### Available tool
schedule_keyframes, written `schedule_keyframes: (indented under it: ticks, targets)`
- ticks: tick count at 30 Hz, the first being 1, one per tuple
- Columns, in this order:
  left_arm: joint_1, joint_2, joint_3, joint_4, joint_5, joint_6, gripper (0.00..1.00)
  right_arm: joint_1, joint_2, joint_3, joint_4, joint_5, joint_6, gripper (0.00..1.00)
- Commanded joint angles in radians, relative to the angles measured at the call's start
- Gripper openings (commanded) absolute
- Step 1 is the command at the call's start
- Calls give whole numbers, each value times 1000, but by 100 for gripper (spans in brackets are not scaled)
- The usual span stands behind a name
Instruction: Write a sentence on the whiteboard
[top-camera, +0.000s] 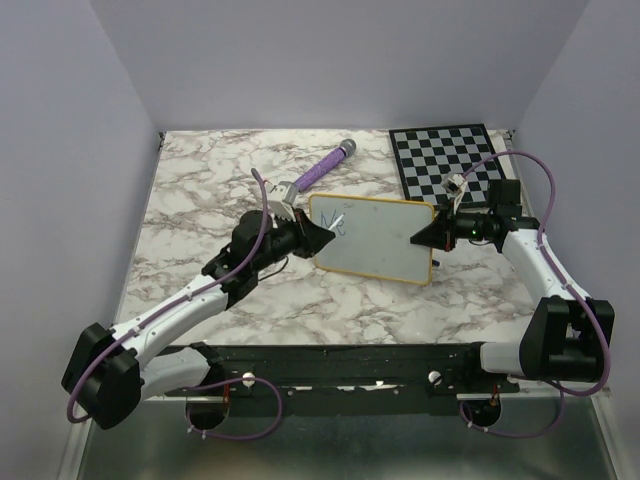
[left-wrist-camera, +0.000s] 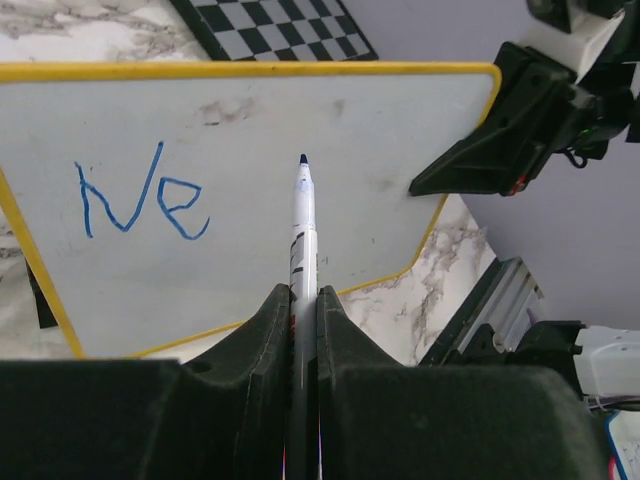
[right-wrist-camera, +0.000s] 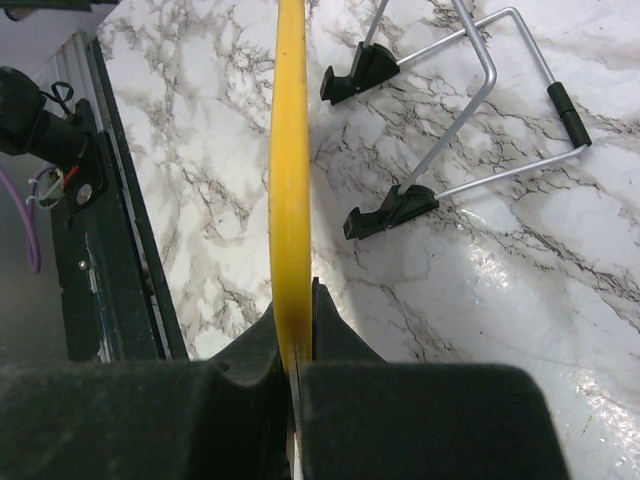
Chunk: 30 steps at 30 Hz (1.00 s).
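A marker (left-wrist-camera: 302, 215) is clamped between the closed fingers of the left gripper (left-wrist-camera: 303, 305). Its long axis is carried straight ahead, and the blue tip is pointed at the face of the whiteboard (left-wrist-camera: 400, 130), just right of the lettering (left-wrist-camera: 140, 200), read as "Ne". Tip contact cannot be judged. The next letter is best started beside the "e", on the same baseline, with light, even pressure. The whiteboard is kept mid-table, long axis left to right, with its right edge pinched shut in the right gripper (right-wrist-camera: 293, 310). A checkered board (top-camera: 447, 160) is noted beyond.
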Motion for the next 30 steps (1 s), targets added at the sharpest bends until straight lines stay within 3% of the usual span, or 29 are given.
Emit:
schedule_keyframes:
  ticks: [1,13,30]
  targets:
    - [10,-49,33,-70,20,31,0,5,3,12,-21,17,-24,1]
    - [15,-90,-27,-70,25,40,0,5,-5,12,-23,14,-24,1]
    - [3,-33,-99,72,8,6,0,5,-2,12,-21,16,-24,1]
